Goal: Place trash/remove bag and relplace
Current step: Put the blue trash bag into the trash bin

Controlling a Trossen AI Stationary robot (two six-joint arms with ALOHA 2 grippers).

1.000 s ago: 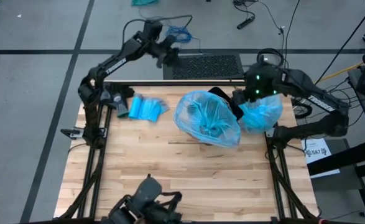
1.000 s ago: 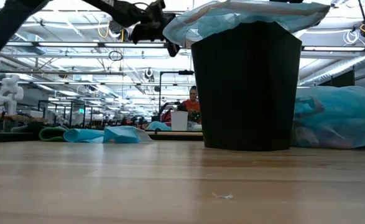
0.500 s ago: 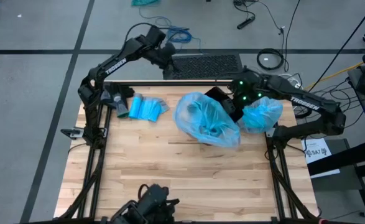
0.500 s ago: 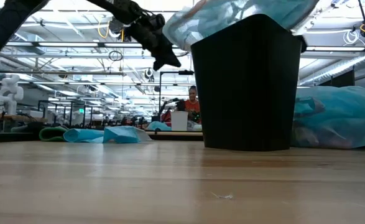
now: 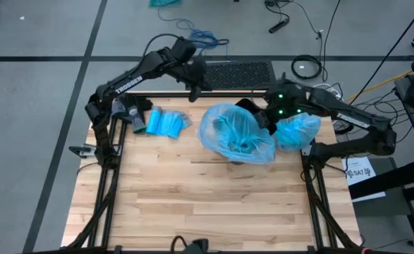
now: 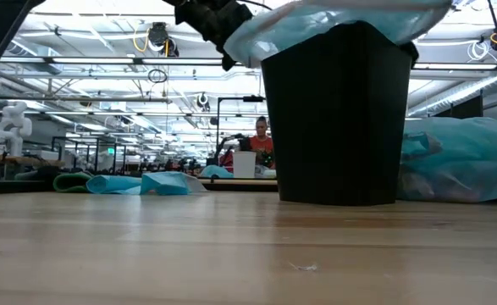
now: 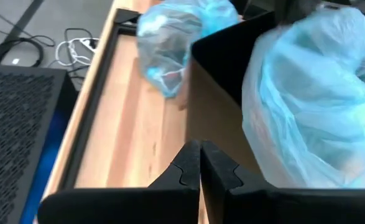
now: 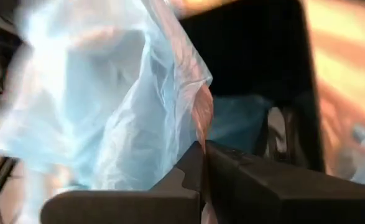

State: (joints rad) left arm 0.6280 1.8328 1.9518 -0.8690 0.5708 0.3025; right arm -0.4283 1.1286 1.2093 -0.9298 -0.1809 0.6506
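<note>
on the table [image 5: 192,204], blue folded bags [image 5: 166,122] lie left. the left gripper [image 7: 199,163] hangs clenched and empty above the far edge. mid-table, a black bin [image 6: 337,119] wears a blue liner [image 5: 235,134]; the right gripper [image 8: 203,163] pinches it. a full trash bag [image 5: 296,130] sits rightmost.

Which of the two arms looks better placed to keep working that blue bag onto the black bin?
Probably the right. Its tool is shut on the blue bag at the black bin. The left tool is shut on nothing, beside the bin.
</note>
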